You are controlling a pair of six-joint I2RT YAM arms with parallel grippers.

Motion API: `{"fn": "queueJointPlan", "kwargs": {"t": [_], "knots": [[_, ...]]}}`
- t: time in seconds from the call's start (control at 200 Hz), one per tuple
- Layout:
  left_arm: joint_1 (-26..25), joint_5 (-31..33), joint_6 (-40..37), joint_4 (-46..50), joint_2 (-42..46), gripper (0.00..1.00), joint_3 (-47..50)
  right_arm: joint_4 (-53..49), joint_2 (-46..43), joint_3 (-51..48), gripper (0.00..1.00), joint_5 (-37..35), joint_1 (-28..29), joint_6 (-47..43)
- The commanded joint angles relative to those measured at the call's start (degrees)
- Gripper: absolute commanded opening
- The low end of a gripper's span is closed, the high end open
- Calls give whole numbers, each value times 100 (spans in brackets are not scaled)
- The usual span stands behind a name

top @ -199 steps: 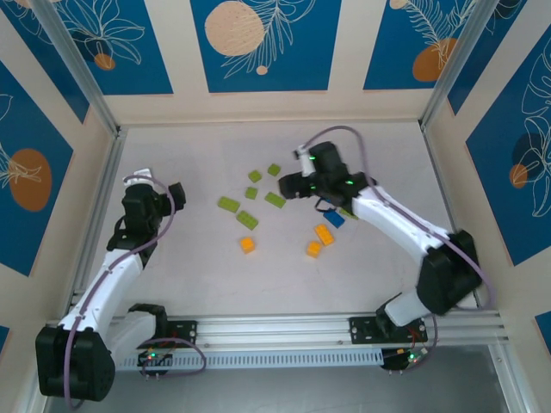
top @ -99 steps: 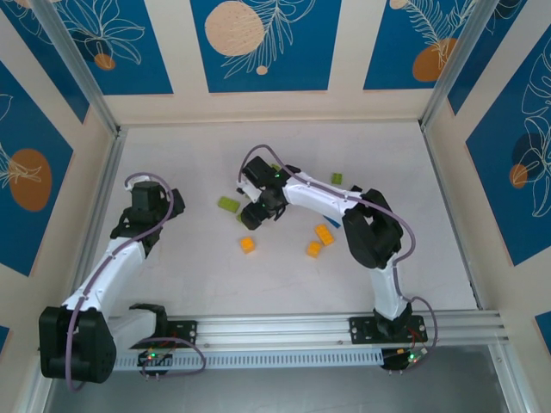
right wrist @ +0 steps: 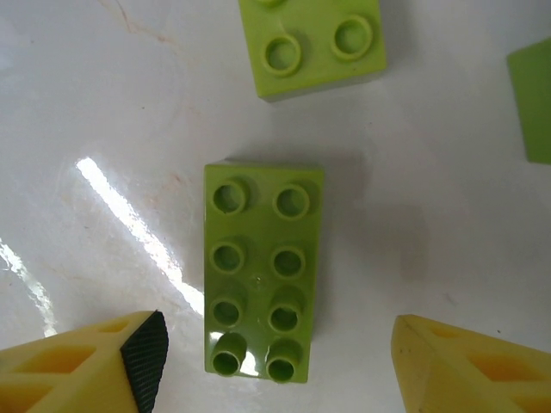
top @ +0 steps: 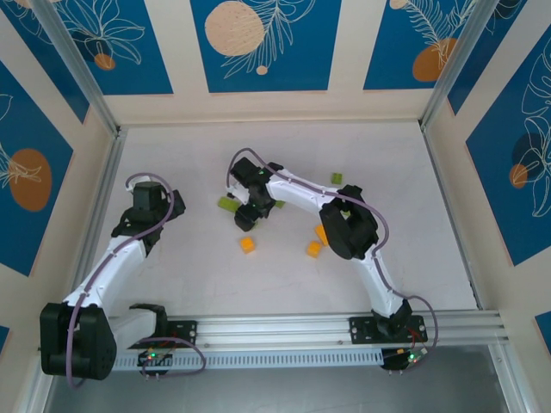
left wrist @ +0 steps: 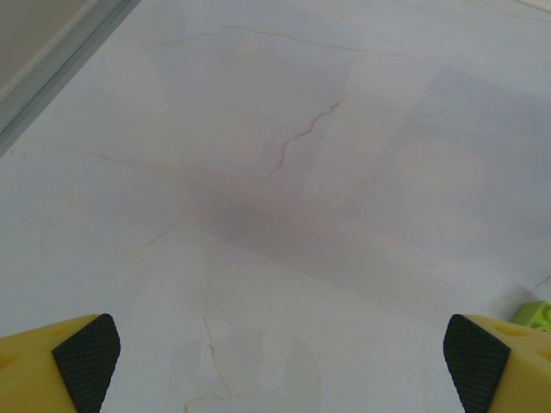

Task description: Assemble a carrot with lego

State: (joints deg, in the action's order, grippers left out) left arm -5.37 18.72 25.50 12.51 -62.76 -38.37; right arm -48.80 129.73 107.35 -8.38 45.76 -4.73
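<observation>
The lego lies scattered mid-table. My right gripper (top: 247, 215) has reached far to the left and hovers open over a long lime green brick (right wrist: 263, 274), which lies flat and untouched between its fingers (right wrist: 145, 360). A long lime green brick (right wrist: 314, 43) sits just beyond it, and another green piece (right wrist: 534, 99) shows at the right edge. A lime green brick (top: 226, 204) lies left of that gripper. Orange bricks (top: 248, 245) (top: 314, 249) rest nearer the front. My left gripper (top: 174, 199) stays at the left, open and empty (left wrist: 280, 370) over bare table.
A small green brick (top: 337, 178) lies behind the right arm's elbow, and one orange brick (top: 321, 232) is partly covered by it. A metal rail (top: 95, 232) and patterned walls close in the table. A green brick corner (left wrist: 535, 315) peeks past the left gripper's right finger.
The right arm has swung from the centre-right across to the left, ending over the long green brick. The left arm has shifted only slightly.
</observation>
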Motion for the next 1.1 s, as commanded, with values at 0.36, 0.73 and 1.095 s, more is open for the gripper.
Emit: {"fn": "queueJointPlan", "kwargs": {"t": [0.36, 0.73, 1.095], "knots": [[95, 86, 61, 2, -99, 99, -77, -534, 553, 785, 54, 21, 109, -214], [93, 104, 43, -21, -92, 99, -21, -620, 598, 918, 38, 28, 90, -94], [90, 95, 34, 39, -25, 99, -30, -998, -322, 569, 34, 1, -41, 820]]}}
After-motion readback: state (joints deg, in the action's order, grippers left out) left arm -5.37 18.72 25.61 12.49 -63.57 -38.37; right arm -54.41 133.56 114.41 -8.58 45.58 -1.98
